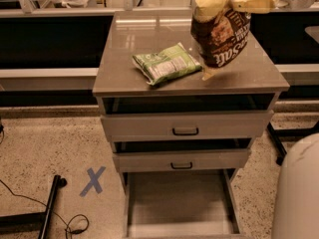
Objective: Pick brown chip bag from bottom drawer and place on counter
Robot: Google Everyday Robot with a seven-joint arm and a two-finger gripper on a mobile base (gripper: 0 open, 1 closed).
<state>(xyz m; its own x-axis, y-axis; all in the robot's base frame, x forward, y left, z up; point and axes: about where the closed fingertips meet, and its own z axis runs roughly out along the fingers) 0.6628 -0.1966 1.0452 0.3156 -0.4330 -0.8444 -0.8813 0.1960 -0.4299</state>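
The brown chip bag [222, 31] hangs over the right half of the counter [129, 73], its lower corner near or touching the surface. My gripper [249, 1] is at the top right, shut on the bag's pale yellow top. The bottom drawer [179, 203] is pulled out below, and its grey floor shows nothing in it.
A green and white snack bag [167, 62] lies on the counter left of the brown bag. Two shallower drawers with black handles [185, 131] are partly open. A blue X tape mark [93, 180] and a black stand with cable [47, 213] are on the floor at left.
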